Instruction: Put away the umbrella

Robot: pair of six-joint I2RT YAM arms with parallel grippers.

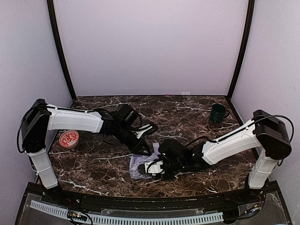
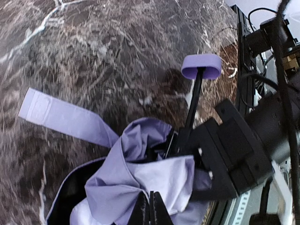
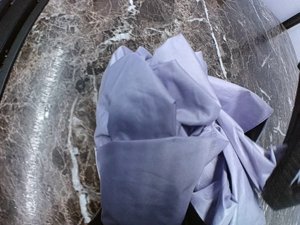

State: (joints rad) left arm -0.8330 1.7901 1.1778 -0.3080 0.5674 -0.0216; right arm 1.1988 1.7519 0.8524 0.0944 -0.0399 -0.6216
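- We see a dark green mug (image 1: 217, 113) standing upright at the bench's (image 1: 183, 107) far right; its inside is not visible to us.
- A round red-and-white container (image 1: 69, 138) sits at the left edge; we cannot make out its contents.
- The umbrella (image 1: 139, 165) lies collapsed and crumpled at the near centre of the bench, in no container.
- In the left wrist view, its thin black shaft (image 2: 194, 101) runs from the bunched fabric up to the lavender knob (image 2: 201, 66); the strap (image 2: 61, 117) trails the other way.
- The left fingers (image 2: 144, 213) are pinched together on the fabric.
- The right gripper (image 1: 152, 168) is at the bundle; we cannot tell its grip.
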